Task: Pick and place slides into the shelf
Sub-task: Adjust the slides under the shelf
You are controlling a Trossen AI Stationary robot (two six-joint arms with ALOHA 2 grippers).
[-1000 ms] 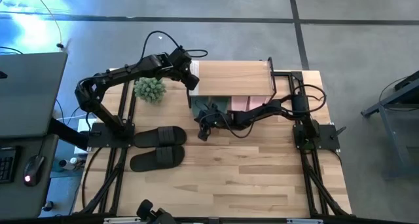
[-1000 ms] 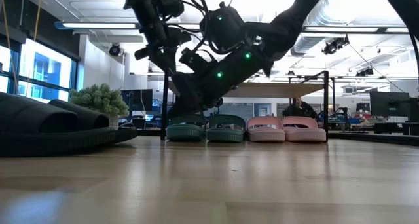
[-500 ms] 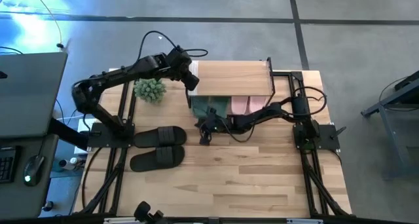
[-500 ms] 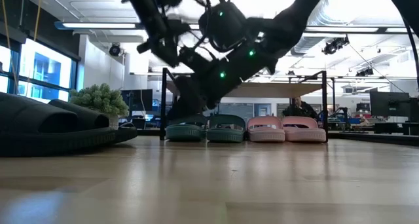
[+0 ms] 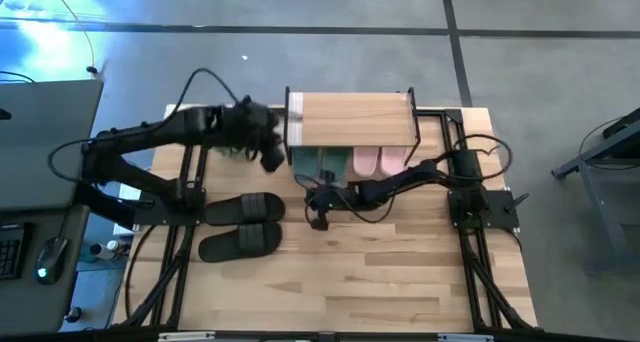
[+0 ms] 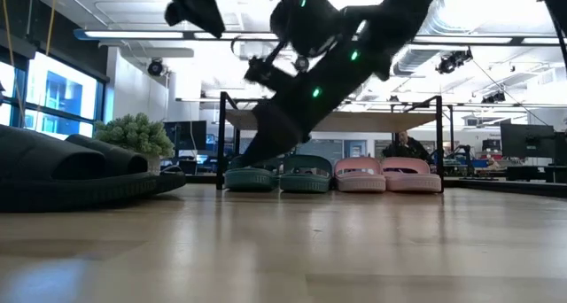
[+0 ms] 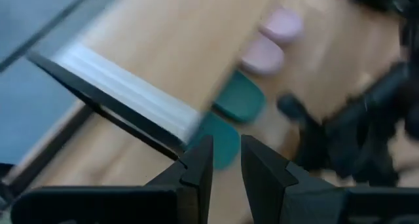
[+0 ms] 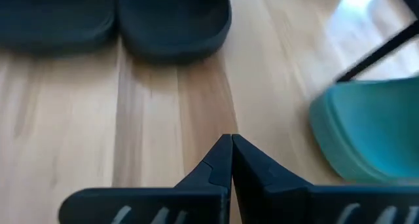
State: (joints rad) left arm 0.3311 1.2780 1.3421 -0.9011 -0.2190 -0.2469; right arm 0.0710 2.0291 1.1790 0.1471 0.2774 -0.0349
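Note:
The shelf [image 5: 350, 120] stands at the table's far middle, on thin black legs. Under it, soles on the table, sit a green pair of slides [image 5: 325, 164] and a pink pair [image 5: 378, 160], heels toward the near edge [image 6: 306, 174]. A black pair [image 5: 240, 225] lies flat at the near left [image 8: 173, 21]. My left gripper [image 7: 227, 158] hovers high beside the shelf's left end [image 5: 270, 157], narrowly open, with nothing between its fingers. My right gripper [image 8: 230, 142] is shut and slants down over bare wood just in front of the green pair [image 5: 320, 220], apart from the nearest green slide [image 8: 366, 135].
A small green potted plant [image 6: 133, 135] stands left of the shelf, partly under my left arm [image 5: 228, 142]. Bare tabletop [image 5: 400, 272] stretches along the near and right sides. A person shows in the room beyond the shelf [image 6: 403, 145].
My left gripper has swung from above the shelf's far left corner toward the table's left and near edges, rising as it went. My right gripper has drawn back a little from the green pair toward the near edge, staying shut. The slides have kept still.

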